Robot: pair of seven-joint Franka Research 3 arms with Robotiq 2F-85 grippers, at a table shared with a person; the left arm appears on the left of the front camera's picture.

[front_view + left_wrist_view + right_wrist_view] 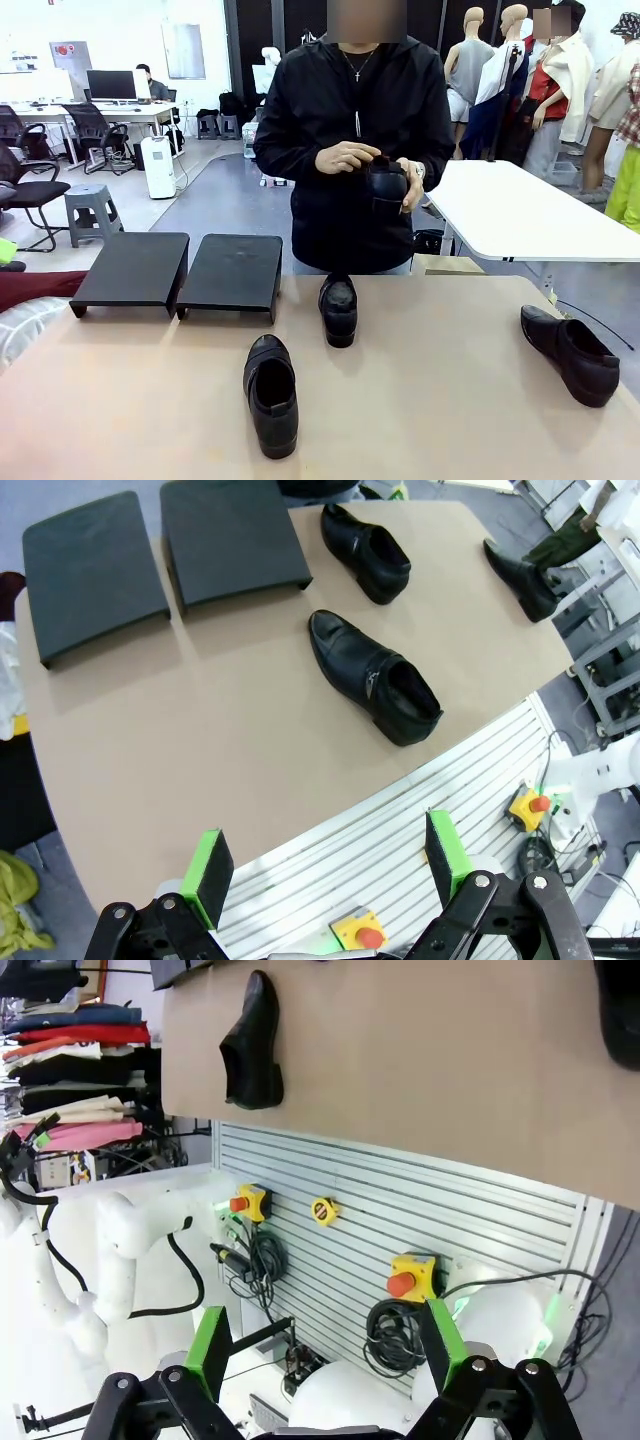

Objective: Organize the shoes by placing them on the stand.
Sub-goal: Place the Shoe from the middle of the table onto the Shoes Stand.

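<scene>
Left end effector [326, 872] hangs wide open, green pads [210, 872] spread with nothing between them, looking down across the desk [200, 750] from above its near edge. Right end effector [325, 1345] is spread just as wide, nothing in its grip, out beyond the desk edge over the slatted robot base. Over to the stand [133, 268]: two black platforms side by side at the far left of the desk. Three shoes lie on the desk off the stand. The near shoe [270, 393] sits closest to the robot, around the middle. The middle shoe [338, 308] lies just beside the right-hand platform's corner, not touching it. The right shoe [570, 353] is well apart at the robot's right. At the far side, the person's hands [345, 157] hold the fourth shoe [385, 187] up at chest height.
</scene>
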